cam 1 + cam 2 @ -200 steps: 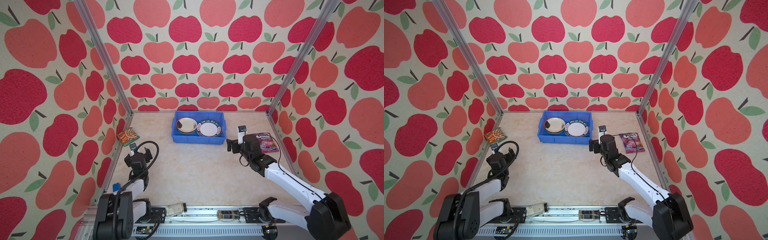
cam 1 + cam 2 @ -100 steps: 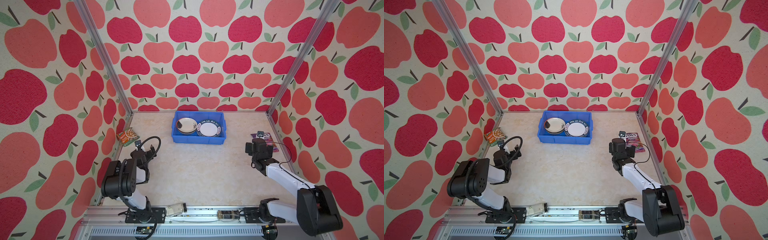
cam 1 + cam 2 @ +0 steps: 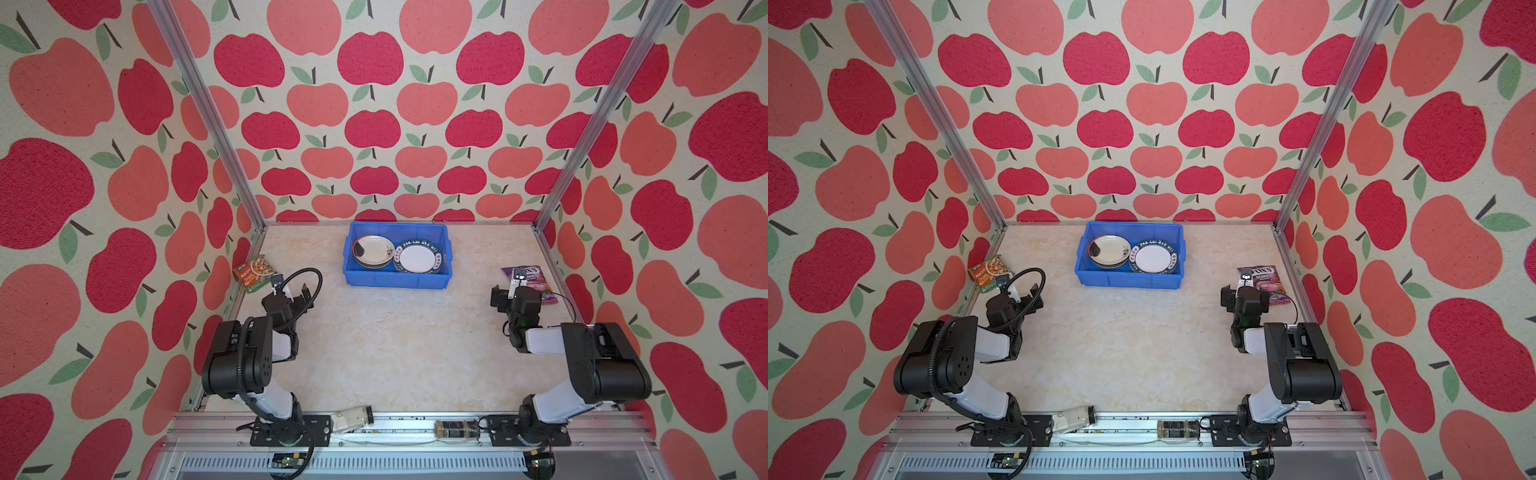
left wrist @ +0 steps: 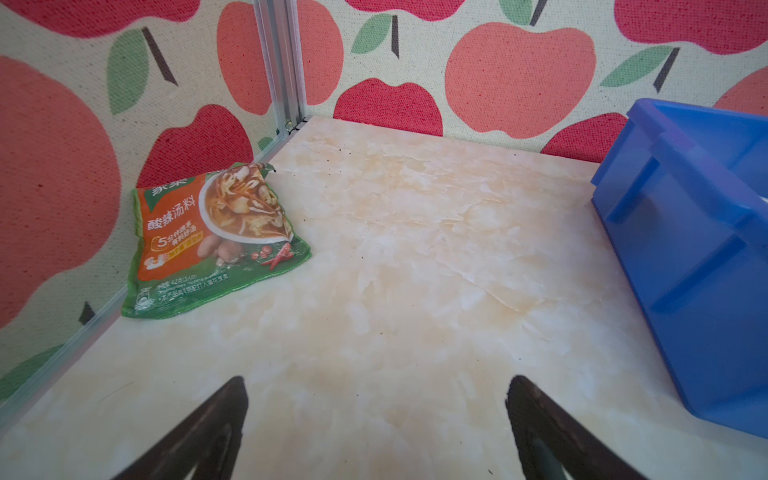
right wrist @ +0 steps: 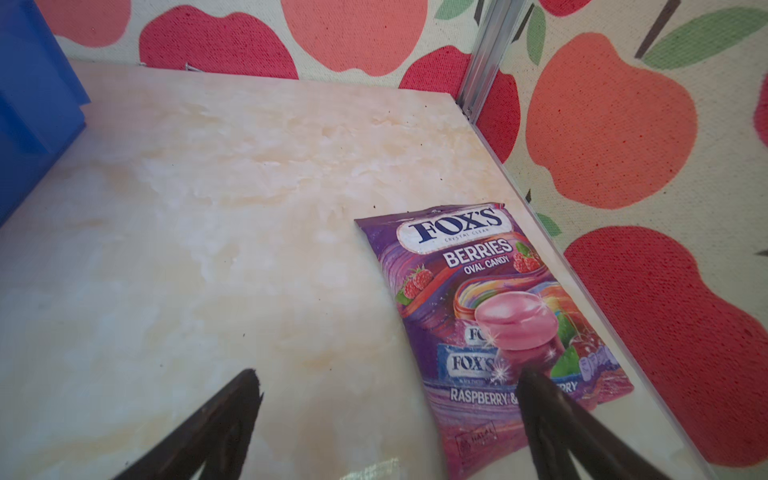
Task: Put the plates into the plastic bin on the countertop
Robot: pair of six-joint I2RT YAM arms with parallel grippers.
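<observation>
In both top views the blue plastic bin [image 3: 397, 227] [image 3: 1133, 225] stands at the back middle of the beige countertop [image 3: 395, 340]. Inside it, an ink-blotched plate [image 3: 372, 249] [image 3: 1109, 248] tops a small stack on the left. A white plate with a dark-green lettered rim [image 3: 417, 258] [image 3: 1153, 258] lies on the right. My left gripper [image 3: 293, 291] [image 4: 378, 386] is open and empty over bare countertop, left of the bin [image 4: 685, 232]. My right gripper [image 3: 509, 291] [image 5: 388, 376] is open and empty, right of the bin [image 5: 29, 104], with one finger over a candy packet.
An orange-green soup packet [image 3: 254, 272] [image 4: 216, 237] lies by the left wall. A purple candy packet [image 3: 534, 272] [image 5: 490, 316] lies by the right wall. Two small glass jars [image 3: 352, 419] [image 3: 457, 430] lie on the front rail. Apple-print walls close in three sides.
Both arms have moved but still reach out over the countertop. The right gripper moved from beside the bin to the candy packet. Both grippers stayed open.
</observation>
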